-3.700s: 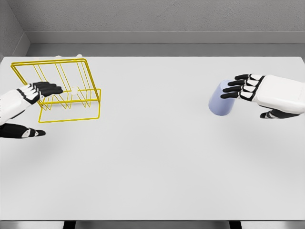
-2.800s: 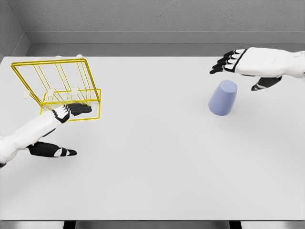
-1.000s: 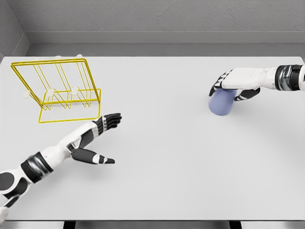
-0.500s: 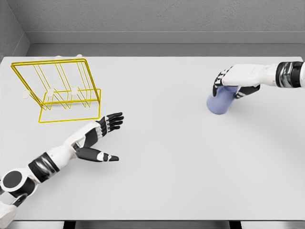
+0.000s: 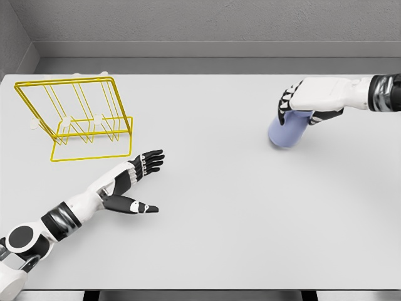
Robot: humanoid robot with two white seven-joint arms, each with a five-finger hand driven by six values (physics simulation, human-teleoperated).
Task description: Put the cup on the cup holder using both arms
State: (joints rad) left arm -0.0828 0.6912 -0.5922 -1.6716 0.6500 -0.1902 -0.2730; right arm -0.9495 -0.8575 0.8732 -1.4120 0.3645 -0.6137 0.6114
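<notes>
Cup (image 5: 286,132) gripped from above at the right of the table (image 5: 207,238), upside down and tipped.

Held by the right hand (image 5: 310,100), fingers (image 5: 285,103) curled over its upper end, wide mouth low near the table. Well apart from the yellow wire holder (image 5: 78,119) at the far left. Left hand (image 5: 135,182) hovering in front of the holder, fingers spread, holding nothing. Best done by keeping the grip firm, lifting clear before crossing, and bringing the cup toward the waiting hand without letting it swing.
</notes>
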